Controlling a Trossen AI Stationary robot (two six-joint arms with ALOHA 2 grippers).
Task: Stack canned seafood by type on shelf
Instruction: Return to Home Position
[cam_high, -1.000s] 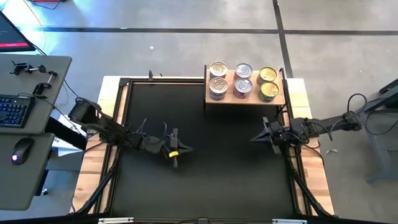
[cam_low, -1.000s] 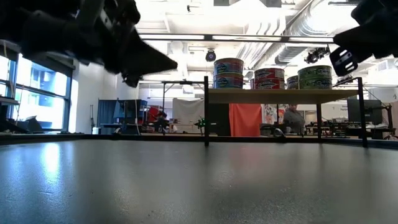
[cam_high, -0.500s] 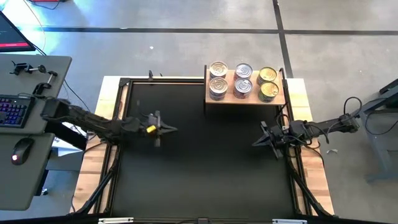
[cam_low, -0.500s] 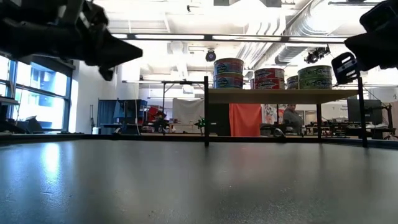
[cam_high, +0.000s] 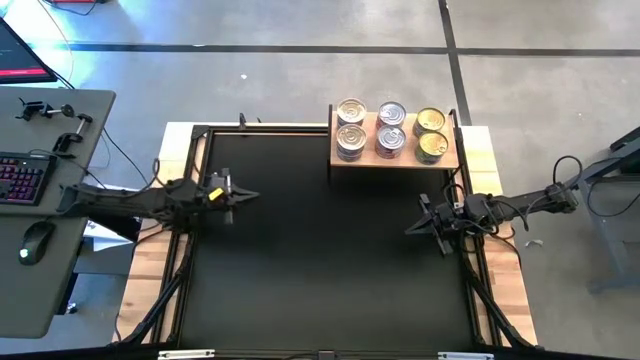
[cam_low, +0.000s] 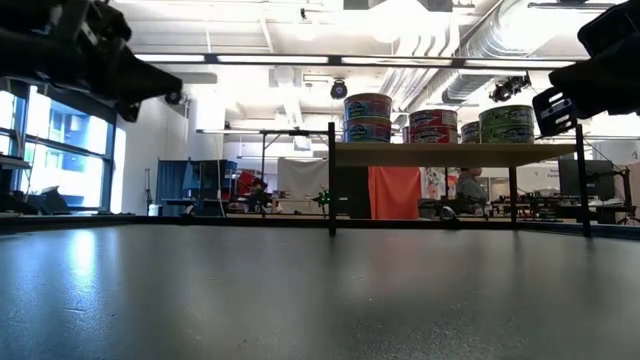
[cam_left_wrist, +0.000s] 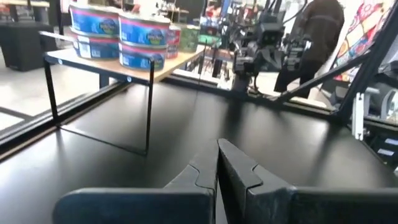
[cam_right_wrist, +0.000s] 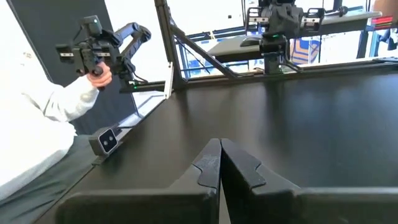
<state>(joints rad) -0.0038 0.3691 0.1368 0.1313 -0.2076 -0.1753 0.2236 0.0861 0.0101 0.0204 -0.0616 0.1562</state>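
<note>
Canned seafood, blue, red, green stacks on shelf; left tool, right tool clenched

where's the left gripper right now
In the high view the left gripper is shut and over the left side of the table, near its edge, well left of the shelf.

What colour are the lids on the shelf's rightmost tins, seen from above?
Gold lids, clearest in the high view.

No text is legible. You see blue, red and green printed labels wrapping the tins on the shelf, at one o'clock on the table, but their lettering and brands cannot be read.
</note>
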